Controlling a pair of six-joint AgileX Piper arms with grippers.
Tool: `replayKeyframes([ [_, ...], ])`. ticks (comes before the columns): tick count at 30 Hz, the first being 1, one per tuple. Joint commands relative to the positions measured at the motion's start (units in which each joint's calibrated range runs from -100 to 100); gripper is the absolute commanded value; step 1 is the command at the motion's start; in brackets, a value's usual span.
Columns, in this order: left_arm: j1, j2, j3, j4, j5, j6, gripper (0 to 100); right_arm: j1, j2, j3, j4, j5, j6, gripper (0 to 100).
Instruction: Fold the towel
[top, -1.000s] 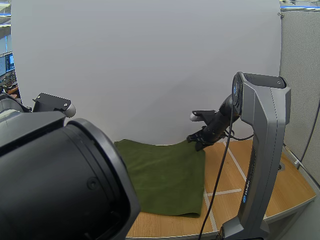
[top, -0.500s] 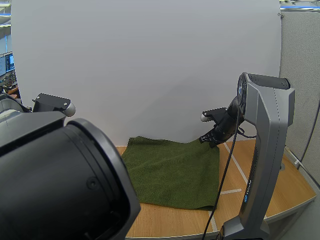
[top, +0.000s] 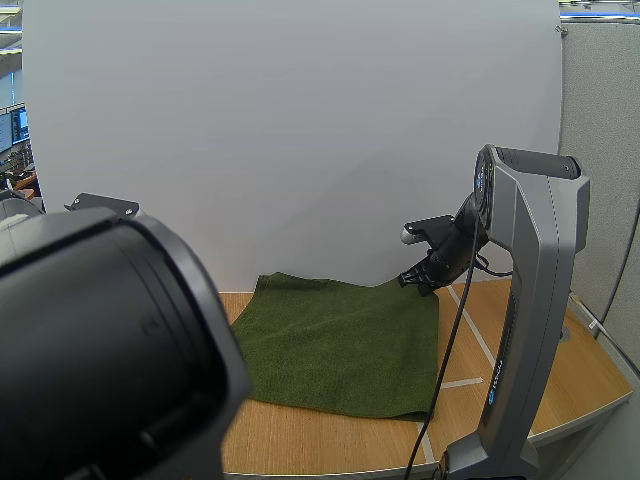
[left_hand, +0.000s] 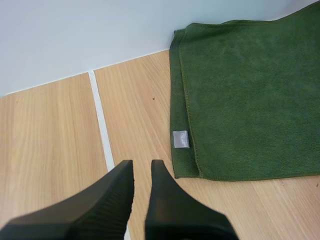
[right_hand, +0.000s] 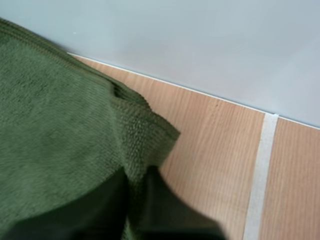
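Bare wood table (left_hand: 50, 130) left of the towel (left_hand: 240, 90) is open to pass over; white panel (top: 300, 130) stands tight against the towel's far edge; right arm (top: 530, 300) looms over the table's right side

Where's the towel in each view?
High view: towel lies flat at centre, its far right corner at the right gripper.
Left wrist: just past the shut left gripper, label corner nearest.
Right wrist: corner pinched by right gripper.
Shared landmark: white wall along towel's far edge.
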Motion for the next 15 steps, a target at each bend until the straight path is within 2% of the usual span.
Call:
replayKeyframes([
  [1,0.1,6.6,0.0,-0.2,1.3,0.7,44,-0.2,-1.1,0.0,-0.6,4.0,-0.1,89],
  [2,0.1,7.4,0.0,-0.2,1.3,0.9,49,-0.2,-1.1,0.0,-0.6,4.8,-0.1,100],
  [6,0.1,10.3,0.0,-0.2,1.3,2.6,58,-0.2,-2.5,0.0,-0.6,7.2,0.3,100],
  [15,0.03,21.2,0.0,0.0,1.3,6.1,58,-2.0,-14.2,0.0,-0.6,18.1,0.8,100],
])
